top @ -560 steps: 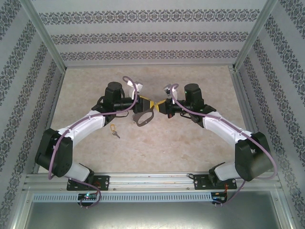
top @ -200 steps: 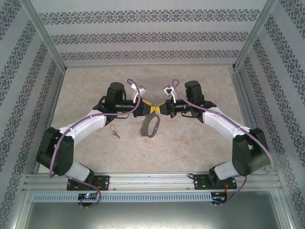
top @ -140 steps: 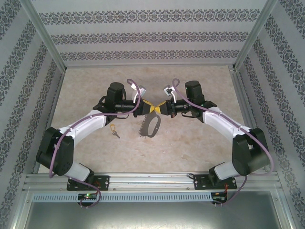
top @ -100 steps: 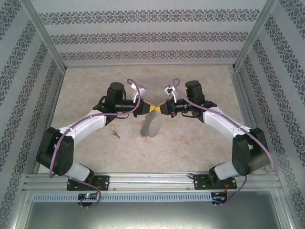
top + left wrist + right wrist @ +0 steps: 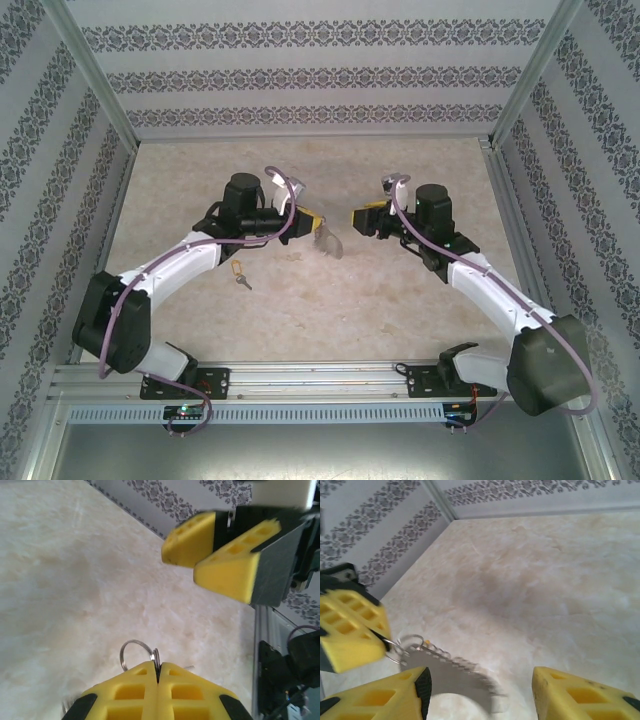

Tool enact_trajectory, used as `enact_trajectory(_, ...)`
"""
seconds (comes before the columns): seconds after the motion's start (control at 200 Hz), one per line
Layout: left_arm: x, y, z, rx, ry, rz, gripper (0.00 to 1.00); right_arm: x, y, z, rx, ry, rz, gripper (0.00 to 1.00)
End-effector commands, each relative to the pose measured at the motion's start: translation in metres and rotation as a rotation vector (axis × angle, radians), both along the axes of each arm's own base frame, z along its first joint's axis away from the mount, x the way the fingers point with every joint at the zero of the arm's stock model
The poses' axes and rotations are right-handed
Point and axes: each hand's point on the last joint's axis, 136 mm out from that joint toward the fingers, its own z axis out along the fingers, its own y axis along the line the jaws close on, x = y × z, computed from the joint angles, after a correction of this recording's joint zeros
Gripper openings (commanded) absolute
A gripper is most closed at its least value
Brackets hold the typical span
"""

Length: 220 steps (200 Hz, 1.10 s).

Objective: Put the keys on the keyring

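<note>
Handover complete at mid-desk: left end effector (image 5: 312, 219) is clenched on the keyring (image 5: 328, 243), its yellow tips pinching the small wire ring (image 5: 136, 652) at the loop's top, seen from the left wrist. The grey oval hangs free below the grip, blurred as if swinging. Right end effector (image 5: 360, 218) stands released, jaws apart, nothing between them, just beside the loop on its right. The key (image 5: 240, 279) lies on the desk (image 5: 400, 300) beside the left forearm, well apart from both tips.

To do this step well, the left arm would do best to hold steady until the loop settles, its gate turned toward the free arm. The right would then need a low, square pinch on the tiny key, which looks prone to slipping or skidding on the smooth top.

A second earlier both end effectors met tip to tip above the loop. Since then the right has let go and drawn back, while the key has not moved.
</note>
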Motion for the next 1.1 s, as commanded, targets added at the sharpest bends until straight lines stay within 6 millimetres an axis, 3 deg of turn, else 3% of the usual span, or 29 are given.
enact_trajectory(0.0,-0.001,0.006,0.022,0.003,-0.146,0.035,0.00,0.007,-0.007,-0.006,0.029,-0.006,-0.091,0.56)
enact_trajectory(0.265,-0.016,0.011,0.038,-0.068,-0.337,0.020,0.00,0.014,0.009,-0.025,0.044,0.015,-0.094,0.56)
enact_trajectory(0.605,-0.020,0.004,0.038,-0.059,-0.380,-0.051,0.00,-0.009,0.071,-0.036,0.045,0.031,0.065,0.53)
enact_trajectory(0.744,-0.023,0.002,0.037,-0.070,-0.424,-0.078,0.00,-0.007,0.058,-0.039,0.030,0.019,0.014,0.54)
enact_trajectory(0.884,-0.024,0.002,0.035,-0.070,-0.446,-0.089,0.00,-0.002,0.031,-0.035,-0.013,-0.009,-0.095,0.57)
enact_trajectory(0.949,-0.027,0.000,0.034,-0.078,-0.450,-0.110,0.00,0.000,0.017,-0.033,-0.050,-0.026,-0.158,0.63)
enact_trajectory(1.094,-0.034,-0.005,0.035,-0.095,-0.437,-0.174,0.00,-0.009,0.009,-0.016,-0.017,-0.091,-0.090,0.61)
